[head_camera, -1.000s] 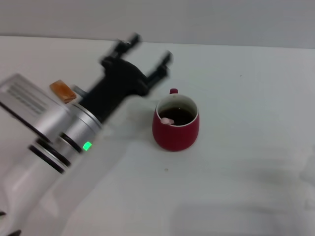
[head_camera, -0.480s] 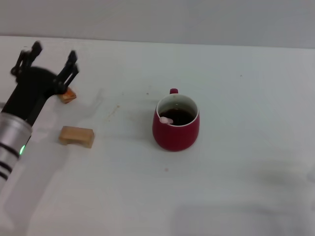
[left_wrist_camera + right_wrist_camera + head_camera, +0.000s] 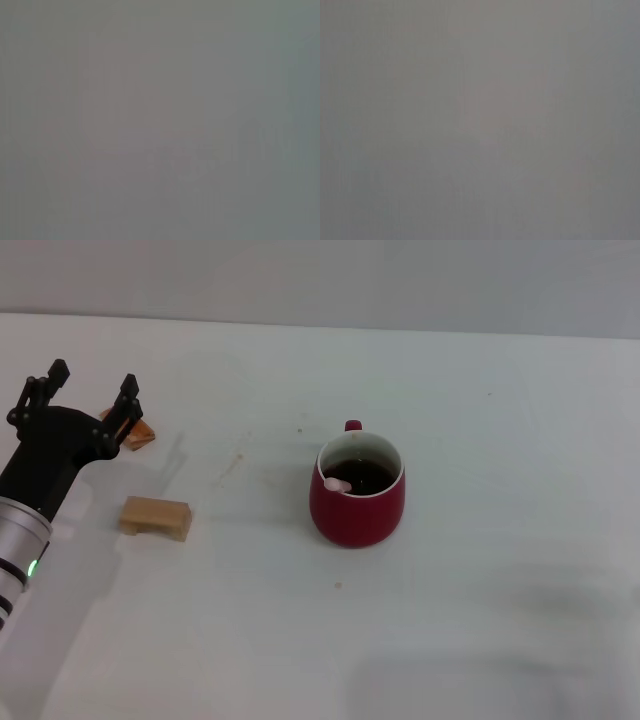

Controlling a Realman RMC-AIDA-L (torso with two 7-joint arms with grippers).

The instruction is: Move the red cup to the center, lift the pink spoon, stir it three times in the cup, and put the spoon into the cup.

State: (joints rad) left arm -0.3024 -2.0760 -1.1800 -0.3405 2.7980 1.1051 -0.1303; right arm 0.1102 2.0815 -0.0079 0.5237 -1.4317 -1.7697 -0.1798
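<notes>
The red cup (image 3: 358, 494) stands upright near the middle of the white table, its small handle turned to the far side. The pink spoon (image 3: 336, 483) stands inside the cup, its pale pink handle end leaning on the rim at the left. My left gripper (image 3: 88, 388) is at the far left of the head view, well away from the cup, open and empty, its fingers (image 3: 127, 393) spread above an orange-tan block. The right gripper is not in view. Both wrist views show only flat grey.
A tan wooden block (image 3: 155, 517) lies left of the cup. An orange-tan block (image 3: 141, 430) lies farther back, partly hidden behind my left gripper. The white table (image 3: 500, 540) runs to a grey wall at the back.
My left arm has swung away from beside the cup to the far left and drawn back, uncovering the tan block. The cup and the spoon have not moved.
</notes>
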